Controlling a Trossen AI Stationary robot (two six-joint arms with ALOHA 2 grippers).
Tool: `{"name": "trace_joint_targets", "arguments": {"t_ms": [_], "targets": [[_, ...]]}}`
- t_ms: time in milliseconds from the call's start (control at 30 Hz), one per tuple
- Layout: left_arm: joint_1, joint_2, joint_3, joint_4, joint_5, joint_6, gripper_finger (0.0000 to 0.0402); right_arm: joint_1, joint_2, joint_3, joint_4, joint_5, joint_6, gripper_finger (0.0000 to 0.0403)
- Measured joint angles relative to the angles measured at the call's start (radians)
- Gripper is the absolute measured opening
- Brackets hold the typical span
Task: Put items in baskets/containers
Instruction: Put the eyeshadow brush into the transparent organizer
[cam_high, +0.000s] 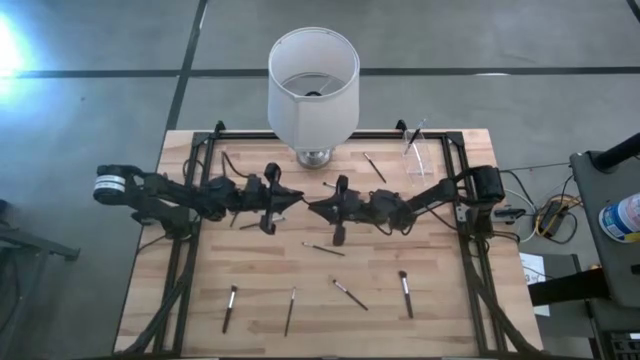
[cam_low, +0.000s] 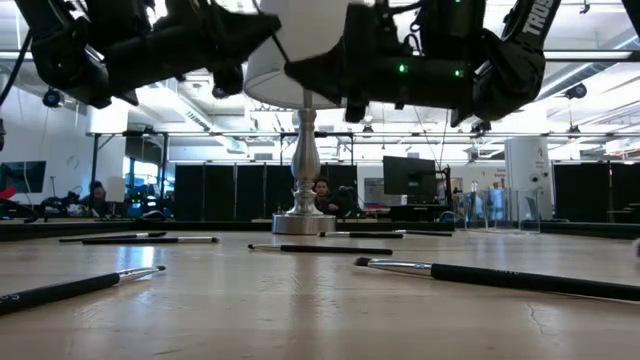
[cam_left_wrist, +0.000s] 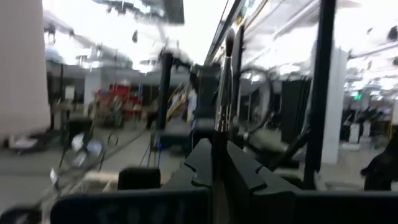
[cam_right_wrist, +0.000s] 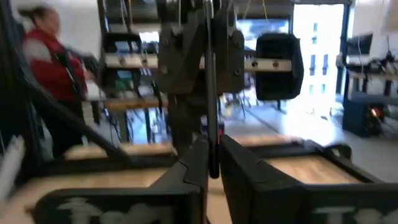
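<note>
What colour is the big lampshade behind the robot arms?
The lampshade is white, standing on a silvery metal base. The high view shows it best.

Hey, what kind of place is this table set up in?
Probably a big lab or workshop: a wooden table on concrete floor, ceiling strip lights, a monitor behind.

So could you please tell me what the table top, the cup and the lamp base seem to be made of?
Table top: pale wood, slightly glossy, with visible plank seams and grain. Cup: clear, probably plastic or glass; the wood shows through it. Lamp base: silvery polished metal, judging by its bright reflections.
</note>
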Motion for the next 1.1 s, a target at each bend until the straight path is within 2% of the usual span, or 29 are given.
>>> {"name": "trace_joint_targets", "arguments": {"t_ms": [233,333,467,533,667,767,867,1100], "targets": [[0.000,-0.013,-0.001,-0.313,-0.149,0.061,0.0013,0.003,-0.150,-0.002,-0.397,0.176,-0.048,0.0106],[0.000,-0.013,0.008,-0.431,-0.174,0.079,0.0013,0.004,-0.221,-0.002,-0.502,0.182,-0.048,0.0132],[-0.005,-0.003,0.009,-0.448,-0.176,0.091,0.0013,0.004,-0.264,-0.002,-0.516,0.144,-0.043,0.0159],[-0.010,-0.003,0.009,-0.443,-0.171,0.098,0.0013,0.003,-0.262,-0.002,-0.513,0.099,-0.025,0.0169],[-0.018,-0.003,0.014,-0.449,-0.148,0.101,0.0013,0.004,-0.234,-0.002,-0.456,0.091,-0.017,0.0180],[-0.028,-0.004,0.028,-0.461,-0.142,0.110,0.0013,0.003,-0.202,0.019,-0.443,0.084,-0.015,0.0182],[-0.034,-0.004,0.040,-0.479,-0.142,0.113,0.0013,0.002,-0.166,0.073,-0.449,0.034,-0.009,0.0182],[-0.040,-0.003,0.048,-0.491,-0.143,0.116,0.0013,-0.001,-0.099,0.191,-0.523,0.034,-0.026,0.0174]]}}
